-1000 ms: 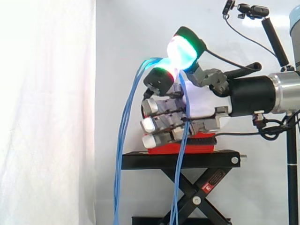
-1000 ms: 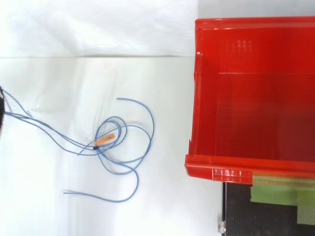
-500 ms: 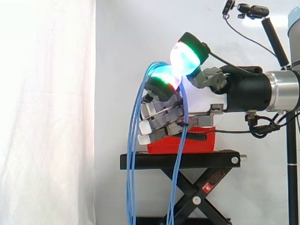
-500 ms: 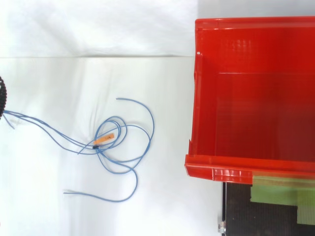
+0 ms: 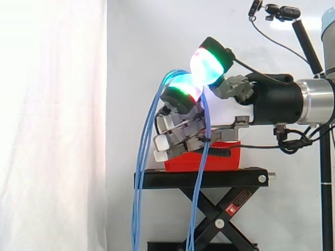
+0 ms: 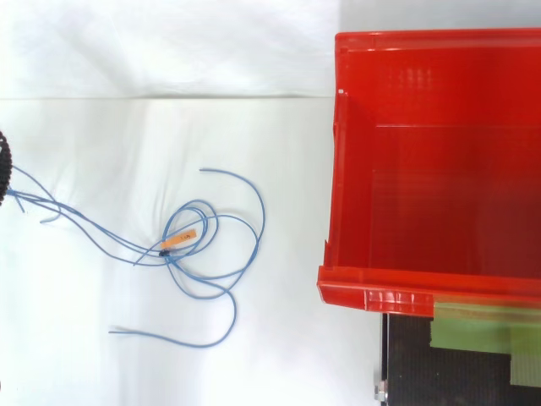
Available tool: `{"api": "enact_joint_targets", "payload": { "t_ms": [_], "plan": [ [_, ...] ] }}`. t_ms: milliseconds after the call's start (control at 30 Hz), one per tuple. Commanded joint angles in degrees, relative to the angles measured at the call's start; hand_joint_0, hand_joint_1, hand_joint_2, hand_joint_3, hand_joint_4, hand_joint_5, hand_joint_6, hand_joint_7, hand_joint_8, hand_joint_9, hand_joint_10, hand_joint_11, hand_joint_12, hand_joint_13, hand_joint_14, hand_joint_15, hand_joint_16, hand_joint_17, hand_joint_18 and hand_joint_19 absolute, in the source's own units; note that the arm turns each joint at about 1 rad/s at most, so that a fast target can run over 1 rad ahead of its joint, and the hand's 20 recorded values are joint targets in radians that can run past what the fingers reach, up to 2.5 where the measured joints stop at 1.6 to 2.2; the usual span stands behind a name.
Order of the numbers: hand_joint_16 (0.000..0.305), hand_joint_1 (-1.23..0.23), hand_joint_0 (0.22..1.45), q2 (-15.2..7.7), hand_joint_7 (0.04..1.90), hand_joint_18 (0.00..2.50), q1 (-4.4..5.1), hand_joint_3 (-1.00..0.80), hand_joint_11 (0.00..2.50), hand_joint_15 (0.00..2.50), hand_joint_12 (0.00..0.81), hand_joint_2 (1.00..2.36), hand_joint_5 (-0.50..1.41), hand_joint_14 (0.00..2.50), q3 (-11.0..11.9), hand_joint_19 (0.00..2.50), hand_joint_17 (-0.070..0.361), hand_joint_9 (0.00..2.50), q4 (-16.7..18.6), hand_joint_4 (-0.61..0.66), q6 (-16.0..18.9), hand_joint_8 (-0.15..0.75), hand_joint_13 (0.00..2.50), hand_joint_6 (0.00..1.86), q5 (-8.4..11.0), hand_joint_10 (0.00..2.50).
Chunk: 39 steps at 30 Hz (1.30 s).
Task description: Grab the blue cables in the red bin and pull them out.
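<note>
In the side view the hand (image 5: 178,135) hangs at 10 o'clock from the red bin (image 5: 226,159), its fingers curled tight round the blue cables (image 5: 139,188) and its glowing thumb pad pressed over them. The strands arch over the hand at 12 o'clock and fall in two bundles toward 6 o'clock, one crossing the left end of the black stand (image 5: 204,179), one crossing its front. From above, the cables' loose ends (with an orange tag (image 6: 181,241) among the loops) lie coiled on the white cloth (image 6: 101,355) at 9 o'clock of the bin, well apart from its rim (image 6: 372,294), trailing off toward the 9 o'clock edge.
</note>
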Motion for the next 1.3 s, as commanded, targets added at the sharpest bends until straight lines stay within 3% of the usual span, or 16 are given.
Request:
{"api": "enact_joint_targets", "payload": {
  "t_ms": [0, 67, 100, 167, 200, 233, 300, 467, 867, 967, 1133, 1267],
  "plan": [
    [0.040, -0.85, 0.90, 0.0, 0.51, 0.50, 0.04, -1.00, 0.77, 0.46, 0.338, 1.00, 0.64, 0.02, 0.0, 0.45, 0.090, 0.86, 0.6, 0.03, -4.5, 0.255, 0.73, 0.98, -0.84, 0.02],
    [0.040, -0.85, 0.90, 0.0, 0.51, 0.50, -0.04, -1.00, 0.78, 0.46, 0.340, 1.00, 0.64, 0.02, 0.0, 0.45, 0.091, 0.86, 1.6, 0.03, -8.9, 0.253, 0.73, 0.98, -2.16, 0.02],
    [0.040, -0.86, 0.90, 0.0, 0.51, 0.50, -0.04, -1.00, 0.78, 0.46, 0.340, 1.00, 0.64, 0.02, 0.0, 0.45, 0.090, 0.86, 3.0, 0.02, -13.6, 0.253, 0.73, 0.97, -3.56, 0.02],
    [0.040, -0.86, 0.90, 0.0, 0.51, 0.50, -0.04, -1.00, 0.78, 0.46, 0.339, 1.00, 0.64, 0.02, 0.0, 0.45, 0.091, 0.86, 4.0, 0.03, -16.5, 0.253, 0.73, 0.97, -4.71, 0.02],
    [0.040, -0.86, 0.90, 0.0, 0.51, 0.50, -0.13, -1.00, 0.77, 0.46, 0.339, 1.00, 0.63, 0.02, 0.0, 0.45, 0.091, 0.86, 5.1, 0.02, -19.6, 0.254, 0.73, 0.96, -5.85, 0.02],
    [0.040, -0.86, 0.90, 0.0, 0.51, 0.50, -0.13, -1.00, 0.78, 0.46, 0.339, 1.00, 0.63, 0.02, 0.0, 0.45, 0.091, 0.85, 5.1, 0.02, -19.6, 0.253, 0.73, 0.96, -5.85, 0.02],
    [0.040, -0.86, 0.90, 0.0, 0.51, 0.50, -0.13, -1.00, 0.77, 0.46, 0.337, 1.00, 0.63, 0.02, 0.0, 0.45, 0.091, 0.85, 6.8, 0.03, -24.9, 0.255, 0.72, 0.95, -7.96, 0.02],
    [0.040, -0.86, 0.90, 0.0, 0.51, 0.50, -0.39, -1.00, 0.77, 0.45, 0.337, 1.00, 0.63, 0.02, 0.0, 0.45, 0.091, 0.85, 8.4, 0.02, -31.8, 0.253, 0.72, 0.95, -11.82, 0.02],
    [0.040, -0.87, 0.91, 0.0, 0.51, 0.50, -1.10, -1.00, 0.78, 0.46, 0.335, 1.00, 0.61, 0.02, 0.0, 0.45, 0.091, 0.84, 10.0, 0.01, -40.2, 0.254, 0.71, 1.02, -15.69, 0.02],
    [0.040, -0.87, 0.91, 0.0, 0.50, 0.50, -1.45, -1.00, 0.78, 0.46, 0.336, 1.00, 0.60, 0.02, 0.0, 0.45, 0.091, 0.84, 10.4, 0.01, -40.3, 0.253, 0.71, 1.03, -16.83, 0.02],
    [0.040, -0.88, 0.91, 0.0, 0.49, 0.50, -1.71, -1.00, 0.77, 0.46, 0.334, 1.00, 0.60, 0.02, 0.0, 0.45, 0.091, 0.84, 10.6, 0.01, -40.3, 0.253, 0.71, 1.04, -17.19, 0.02],
    [0.040, -0.88, 0.91, 0.0, 0.49, 0.50, -1.98, -1.00, 0.77, 0.46, 0.335, 1.00, 0.60, 0.02, 0.0, 0.45, 0.091, 0.84, 12.9, 0.00, -40.3, 0.253, 0.71, 1.04, -17.80, 0.02]
  ]
}}
